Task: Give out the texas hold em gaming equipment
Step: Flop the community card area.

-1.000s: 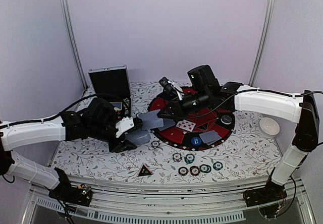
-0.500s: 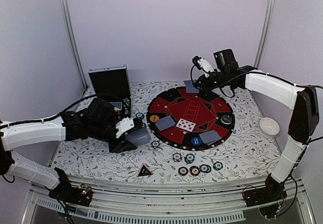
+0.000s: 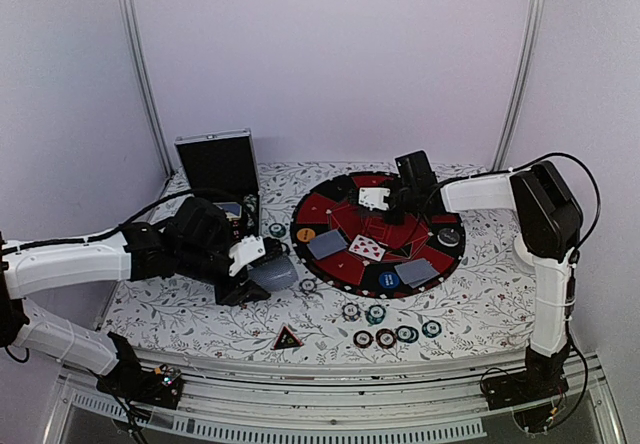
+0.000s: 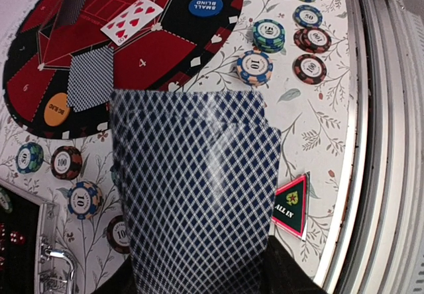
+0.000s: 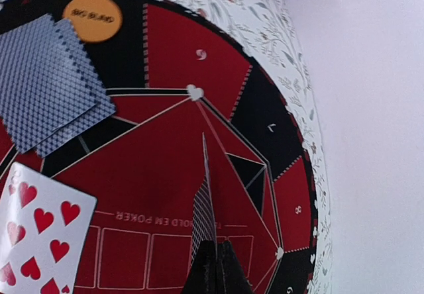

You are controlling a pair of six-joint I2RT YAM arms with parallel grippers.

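Observation:
My left gripper [image 3: 258, 264] is shut on a fanned deck of grey-blue-backed playing cards [image 4: 199, 188] above the table's left side; the deck hides its fingers in the left wrist view. My right gripper [image 3: 388, 200] is shut on one playing card [image 5: 205, 224], seen edge-on and held just above the back centre of the mat [image 3: 335, 210]. On the mat lie a face-up hearts card [image 3: 368, 248], face-down cards [image 3: 326, 244], and orange [image 3: 305, 234], blue [image 3: 389, 280] and black [image 3: 449, 235] buttons. Poker chips [image 3: 385, 337] and the red-black triangle [image 3: 287, 338] lie near the front edge.
An open silver-edged black case [image 3: 217, 164] stands at the back left, with more chips [image 4: 74, 198] beside it. A white bowl [image 3: 533, 251] sits at the right. The right arm's white link stretches across the mat's back right.
The right gripper drew a card off the deck, swung up to the back right, then came down over the mat's back centre. The left gripper and deck stayed put.

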